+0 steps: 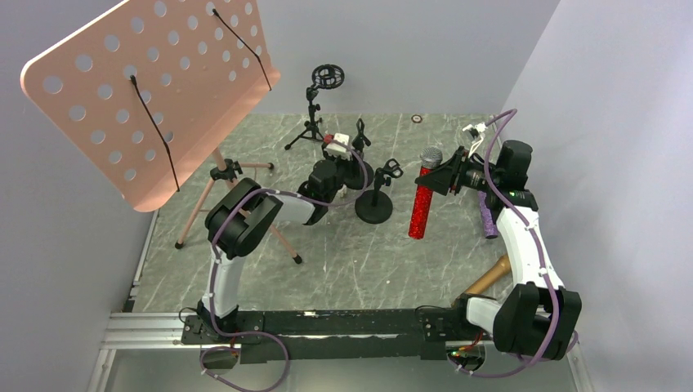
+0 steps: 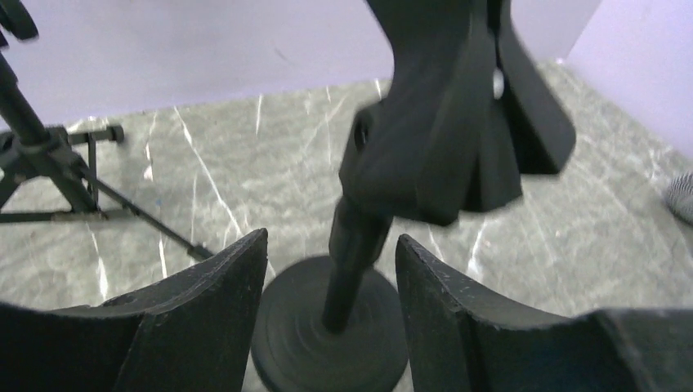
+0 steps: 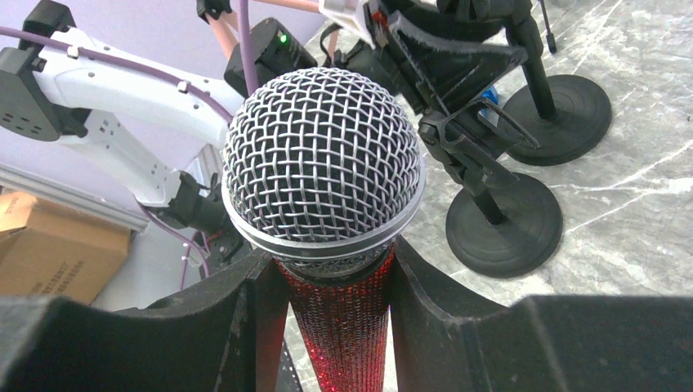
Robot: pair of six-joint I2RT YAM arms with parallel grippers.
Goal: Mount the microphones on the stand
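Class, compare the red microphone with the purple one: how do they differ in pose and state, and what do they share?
The red microphone stands upright, clamped in the right pincer; the purple microphone lies flat on the table, ungripped. The red one's silver grille shows; the purple one's is hidden. Both are slim sticks, neither yet on a stand.

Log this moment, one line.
left gripper: open astride stand | right gripper: shut on red microphone | purple microphone, gold microphone: on table
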